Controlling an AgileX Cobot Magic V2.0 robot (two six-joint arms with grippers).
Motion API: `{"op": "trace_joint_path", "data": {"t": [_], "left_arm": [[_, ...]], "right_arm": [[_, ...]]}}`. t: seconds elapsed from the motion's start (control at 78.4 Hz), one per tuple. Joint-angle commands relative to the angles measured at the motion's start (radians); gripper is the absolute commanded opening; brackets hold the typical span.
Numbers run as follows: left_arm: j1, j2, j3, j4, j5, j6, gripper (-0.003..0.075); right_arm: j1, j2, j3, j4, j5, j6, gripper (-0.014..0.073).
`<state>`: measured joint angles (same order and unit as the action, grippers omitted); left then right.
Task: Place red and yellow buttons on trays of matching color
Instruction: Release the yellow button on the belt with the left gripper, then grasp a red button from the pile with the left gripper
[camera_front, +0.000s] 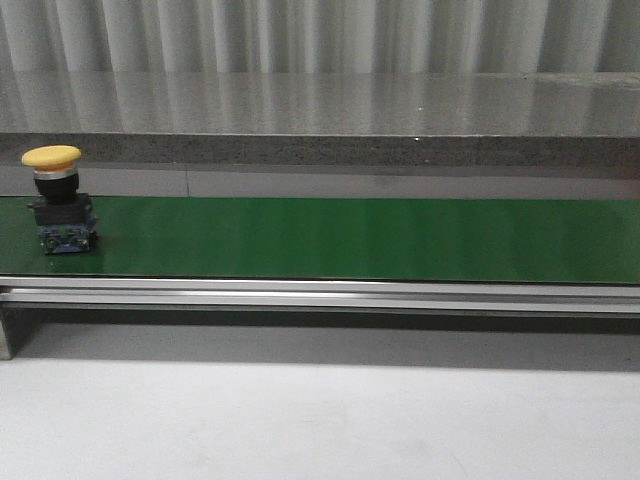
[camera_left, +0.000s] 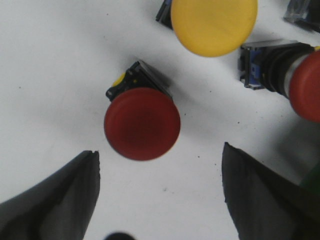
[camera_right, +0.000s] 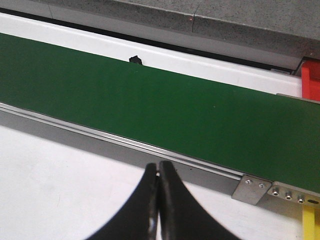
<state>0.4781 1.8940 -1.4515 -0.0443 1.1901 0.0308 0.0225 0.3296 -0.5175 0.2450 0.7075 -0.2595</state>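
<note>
A yellow button (camera_front: 58, 200) stands upright on the green conveyor belt (camera_front: 350, 240) at its far left. In the left wrist view a red button (camera_left: 142, 122) lies on the white surface just beyond my open left gripper (camera_left: 160, 155), apart from both fingers. Another yellow button (camera_left: 214, 25) and a second red button (camera_left: 304, 85) lie farther out. My right gripper (camera_right: 160, 167) is shut with nothing in it, hovering over the white table just before the belt's metal rail (camera_right: 125, 145). A red tray's edge (camera_right: 311, 80) shows past the belt's end.
A grey stone ledge (camera_front: 320, 125) runs behind the belt. A thin yellow strip (camera_right: 310, 222) shows below the belt's end bracket (camera_right: 252, 189). A dark part (camera_left: 302, 12) pokes in at the corner of the left wrist view. White table lies in front of the belt.
</note>
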Motion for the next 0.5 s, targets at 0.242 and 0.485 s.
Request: {"op": "trace_joint_path", "data": {"t": [0.242, 0.485], "left_arm": [[0.0, 0.001, -0.023, 0.0, -0.154, -0.009, 0.0453], [0.0, 0.001, -0.023, 0.013, -0.125, -0.009, 0.0105]], "right_arm": [[0.004, 0.004, -0.021, 0.015, -0.065, -0.012, -0.0067], [0.004, 0.004, -0.021, 0.015, -0.065, -0.012, -0.0067]]}}
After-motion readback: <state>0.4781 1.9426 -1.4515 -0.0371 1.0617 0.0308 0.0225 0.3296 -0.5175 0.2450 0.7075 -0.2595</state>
